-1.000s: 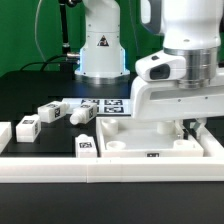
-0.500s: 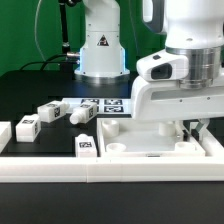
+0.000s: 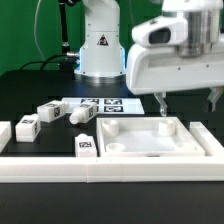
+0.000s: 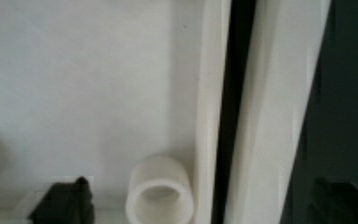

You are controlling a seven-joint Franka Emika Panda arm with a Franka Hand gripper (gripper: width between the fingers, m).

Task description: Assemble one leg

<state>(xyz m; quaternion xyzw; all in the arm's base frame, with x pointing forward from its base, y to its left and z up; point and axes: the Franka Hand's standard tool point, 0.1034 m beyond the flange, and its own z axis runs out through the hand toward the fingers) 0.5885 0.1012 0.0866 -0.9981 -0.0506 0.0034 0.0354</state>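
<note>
The white tray-like tabletop (image 3: pixel 150 141) lies at the front, on the exterior view's right. My gripper (image 3: pixel 187 100) hangs open and empty just above its far right part. Several white legs with marker tags lie on the black table to the exterior view's left: one (image 3: pixel 48 112), another (image 3: pixel 27 126), a third (image 3: pixel 83 115) and one against the tabletop's near left corner (image 3: pixel 87 147). In the wrist view the tabletop's flat face (image 4: pixel 87 100) fills the picture's left half, with a round socket (image 4: pixel 158 195) beside its raised rim (image 4: pixel 274 100). My dark fingertips (image 4: pixel 62 202) show at the edge.
The marker board (image 3: pixel 100 104) lies flat behind the tabletop. The robot base (image 3: pixel 98 45) stands at the back. A white rail (image 3: pixel 60 168) runs along the table's front edge. Another white piece (image 3: pixel 3 133) sits at the far left.
My gripper has risen from low over the tabletop's right part to well above it. The tabletop and the legs have not moved.
</note>
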